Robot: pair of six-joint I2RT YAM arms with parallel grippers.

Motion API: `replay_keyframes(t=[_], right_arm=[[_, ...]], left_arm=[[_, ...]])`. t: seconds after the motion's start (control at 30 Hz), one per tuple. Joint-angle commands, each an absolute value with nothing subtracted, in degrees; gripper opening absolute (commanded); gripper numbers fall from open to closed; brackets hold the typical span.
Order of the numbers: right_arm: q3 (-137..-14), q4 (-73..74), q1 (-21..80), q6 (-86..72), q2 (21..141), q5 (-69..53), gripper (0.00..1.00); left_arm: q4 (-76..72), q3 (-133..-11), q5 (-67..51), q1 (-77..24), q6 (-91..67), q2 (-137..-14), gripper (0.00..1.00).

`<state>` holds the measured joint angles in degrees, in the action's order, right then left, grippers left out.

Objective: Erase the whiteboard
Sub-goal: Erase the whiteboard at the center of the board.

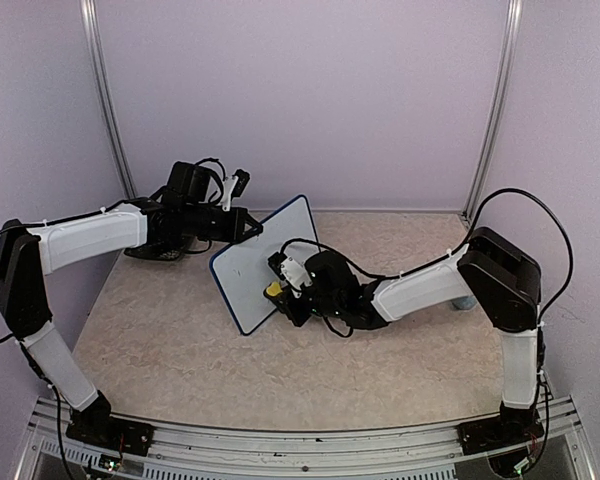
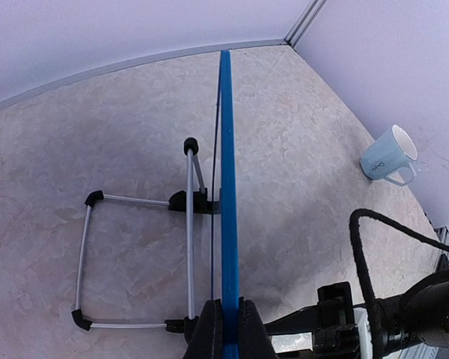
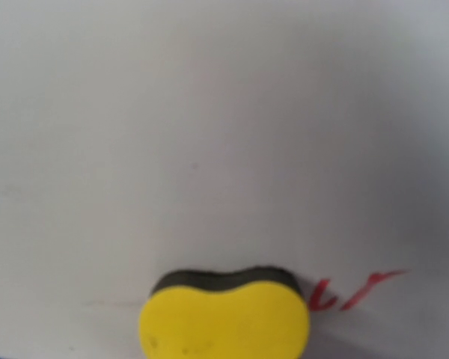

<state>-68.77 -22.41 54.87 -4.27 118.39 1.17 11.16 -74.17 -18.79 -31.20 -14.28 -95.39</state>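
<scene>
Nearest, the arm bases (image 1: pixel 110 432) sit at the table's (image 1: pixel 180 350) edge; both arms meet at the whiteboard (image 1: pixel 252 268) standing tilted mid-table.
Top view: left gripper (image 1: pixel 248 229) pinches the whiteboard's top edge; right gripper (image 1: pixel 281 284) is closed on a yellow sponge (image 1: pixel 273 290) against the white face. Left wrist view: fingers (image 2: pixel 207 333) clamp the blue frame (image 2: pixel 226 149) edge-on, wire stand (image 2: pixel 189 224) on one side, mug (image 2: pixel 389 155) by the wall. Right wrist view: sponge (image 3: pixel 224 321) touches the whiteboard (image 3: pixel 209 112), red marks (image 3: pixel 359 290) just beside it.
</scene>
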Motion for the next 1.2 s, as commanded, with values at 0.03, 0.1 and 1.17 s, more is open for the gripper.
replay_keyframes(t=[0.03,0.1,1.17], right_arm=[[-66.9,-22.6,54.3,-7.3,121.7,-1.3,0.0],[-66.2,-22.6,54.3,-7.7,122.4,-1.6,0.0],[-69.1,-23.7,57.0,-2.2,112.1,0.7,0.0]], left_arm=[[17.7,-73.5,-22.4,-32.6,-15.2,-96.8,0.0],[17.7,-73.5,-22.5,-32.6,-15.3,-96.8,0.0],[17.7,-73.4,-22.3,-32.7,-15.2,-96.8,0.0]])
